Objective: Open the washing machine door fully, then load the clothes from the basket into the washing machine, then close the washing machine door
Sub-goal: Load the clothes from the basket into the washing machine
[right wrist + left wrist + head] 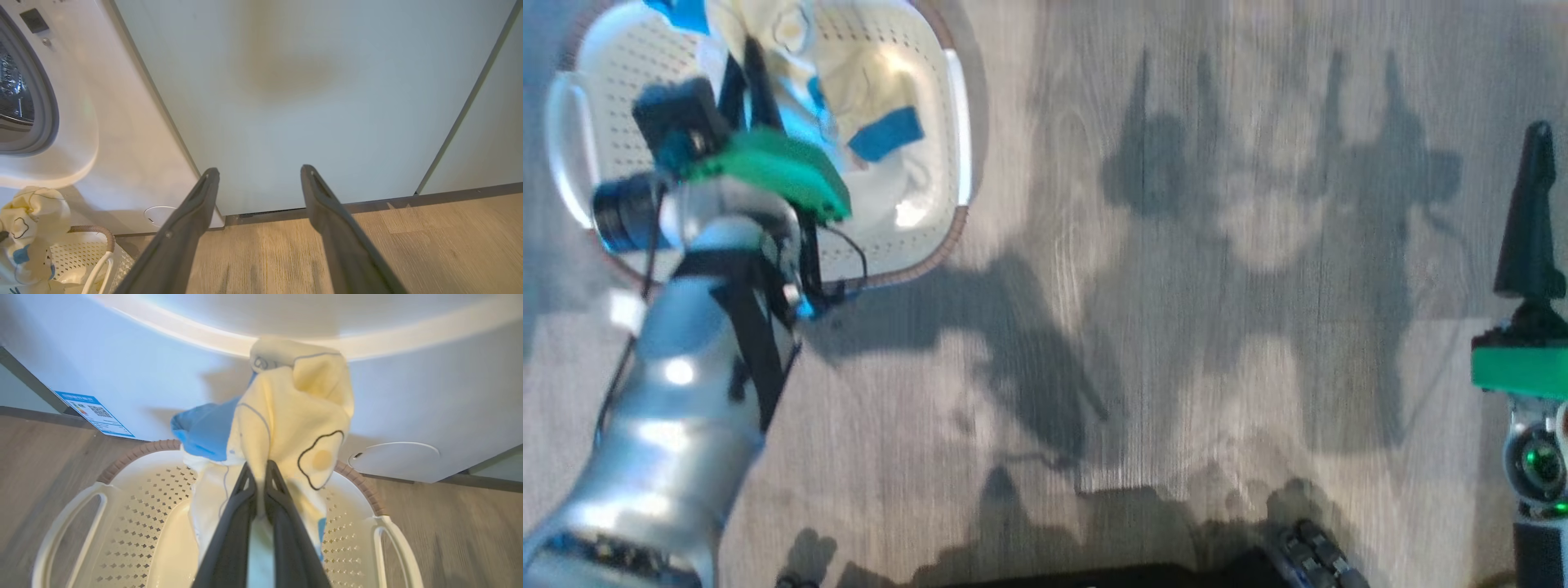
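Head view: soft and smeared all over, as I read it; floor [1176, 367] grey-brown and unevenly lit; dark pronged shadows lie across its middle and right, with a broad shadow along the bottom edge; white glare spots on the left arm [670, 408] and in the basket [956, 122]; bluish cast at the left.

Left wrist view: bright; clothes [294, 416] blurred, warm yellow against a washer [122, 363] tinted cold blue; a glaring pale band curves across the top; the basket rim bows with wide-angle distortion; fingers [229, 547] out of focus near the lens.

Right wrist view: the sharpest I have; panel [327, 102] carries a faint brownish shadow patch; warm light on the floor; straight seams lean outward towards the edges.
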Controlling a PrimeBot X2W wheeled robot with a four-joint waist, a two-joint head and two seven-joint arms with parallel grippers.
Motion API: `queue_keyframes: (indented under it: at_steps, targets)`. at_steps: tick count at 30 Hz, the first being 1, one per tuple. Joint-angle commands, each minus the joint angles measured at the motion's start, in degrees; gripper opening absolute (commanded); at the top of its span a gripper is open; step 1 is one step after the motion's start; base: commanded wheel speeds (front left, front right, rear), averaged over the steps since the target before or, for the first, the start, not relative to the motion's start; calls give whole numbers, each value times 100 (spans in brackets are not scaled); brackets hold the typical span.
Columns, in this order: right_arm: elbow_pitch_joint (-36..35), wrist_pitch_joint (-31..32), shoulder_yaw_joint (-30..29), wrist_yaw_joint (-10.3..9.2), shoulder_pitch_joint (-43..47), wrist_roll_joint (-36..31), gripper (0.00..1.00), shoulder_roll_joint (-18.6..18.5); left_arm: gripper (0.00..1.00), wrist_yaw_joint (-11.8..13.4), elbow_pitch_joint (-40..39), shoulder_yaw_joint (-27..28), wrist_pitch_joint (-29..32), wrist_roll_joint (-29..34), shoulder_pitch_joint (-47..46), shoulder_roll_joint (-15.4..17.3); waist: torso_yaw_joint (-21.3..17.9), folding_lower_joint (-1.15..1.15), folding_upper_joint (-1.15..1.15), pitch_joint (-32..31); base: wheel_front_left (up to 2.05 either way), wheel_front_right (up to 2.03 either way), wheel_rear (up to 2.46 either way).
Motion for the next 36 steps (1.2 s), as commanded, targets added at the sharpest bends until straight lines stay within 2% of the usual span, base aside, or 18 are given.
queue_keyframes:
  at_steps: [1, 7, 14, 36]
  targets:
    - [-130, -45, 41, 25, 226, -43, 100, -81, 0, 72, -283, 194, -80, 114, 230, 215, 114, 1, 0, -222, 0, 0, 0]
    - [-13, -45, 1, 25, 375, -121, 100, -129, 0, 181, -1447, 466, -80, 500, 1167, 69, 251, 1, 0, -661, 0, 0, 0]
    - [87, -45, 23, 25, 536, -187, 100, -165, 0, 233, -2265, 619, -80, 741, 1921, -47, 346, 1, 0, -1155, 0, 0, 0]
    - [201, -45, 119, 25, 1214, -418, 100, -73, 0, 387, -3288, 491, 27, 847, 3340, -84, 434, 1, 0, -2456, 0, 0, 0]
